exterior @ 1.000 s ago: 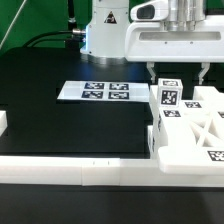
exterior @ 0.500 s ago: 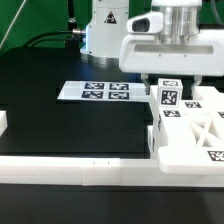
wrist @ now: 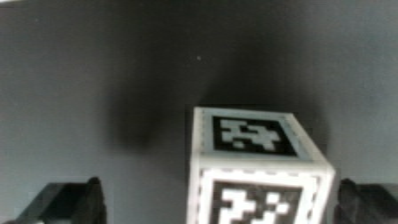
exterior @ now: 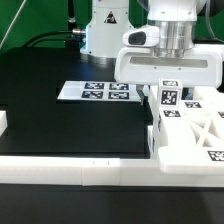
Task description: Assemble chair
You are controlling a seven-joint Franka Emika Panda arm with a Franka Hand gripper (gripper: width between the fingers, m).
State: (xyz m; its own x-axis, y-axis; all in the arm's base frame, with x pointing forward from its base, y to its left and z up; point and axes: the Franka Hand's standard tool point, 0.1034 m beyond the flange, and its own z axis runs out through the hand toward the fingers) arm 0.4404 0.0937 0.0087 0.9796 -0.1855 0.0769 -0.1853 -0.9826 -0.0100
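Note:
The chair's white parts lie at the exterior view's right: an X-braced frame [exterior: 196, 135] with an upright tagged leg bar [exterior: 167, 98] behind it. My gripper [exterior: 170, 91] hangs just over that bar. In the wrist view the bar's tagged end [wrist: 260, 160] stands between my dark fingertips [wrist: 71, 200], closer to one finger than the other, with a clear gap on the wide side. The gripper [wrist: 217, 205] is open and holds nothing. The lower part of the bar is hidden behind the frame.
The marker board [exterior: 95, 91] lies flat on the black table to the exterior view's left of the parts. A long white border rail [exterior: 80, 166] runs along the front edge. A short white rail end [exterior: 3, 122] sits at the left. The robot base [exterior: 105, 30] stands behind.
My gripper has moved down and toward the exterior view's left, coming lower over the upright tagged bar. The parts have not moved.

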